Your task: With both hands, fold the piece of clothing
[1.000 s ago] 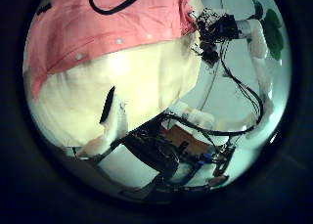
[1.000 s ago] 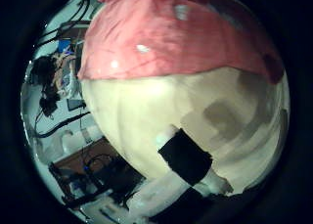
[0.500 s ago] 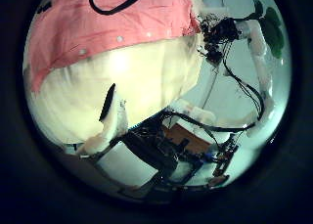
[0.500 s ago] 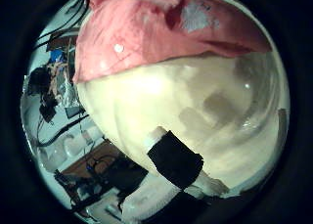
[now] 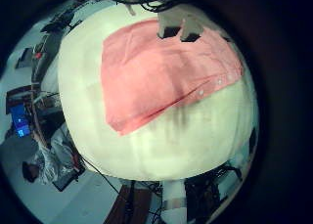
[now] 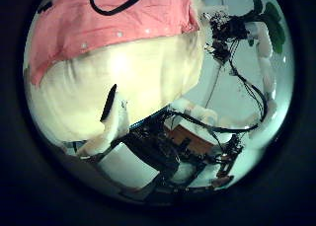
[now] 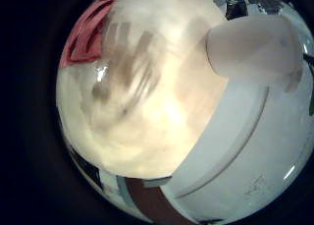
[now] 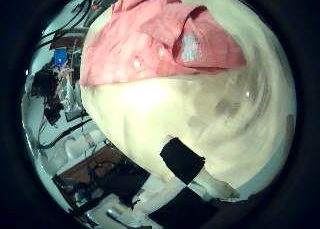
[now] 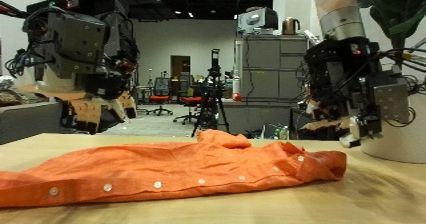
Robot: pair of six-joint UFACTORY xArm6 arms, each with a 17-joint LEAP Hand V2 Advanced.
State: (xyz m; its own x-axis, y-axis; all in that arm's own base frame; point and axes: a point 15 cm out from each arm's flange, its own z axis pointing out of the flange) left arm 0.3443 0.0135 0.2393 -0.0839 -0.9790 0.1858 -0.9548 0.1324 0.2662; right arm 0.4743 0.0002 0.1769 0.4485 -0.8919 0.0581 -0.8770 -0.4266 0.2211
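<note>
The outside view shows an orange shirt (image 9: 173,174) flat on the counter (image 9: 373,199); the right thumb-side palm view shows its folded-over corner. The left robot hand (image 9: 93,104) and right robot hand (image 9: 349,124) hover above it, fingers loosely apart, holding nothing.

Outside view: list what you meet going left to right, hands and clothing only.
left hand → orange shirt lying on the table → right hand

outside cam low @ table edge | 4 palm cams look down; all share shirt (image 9: 187,174)
</note>
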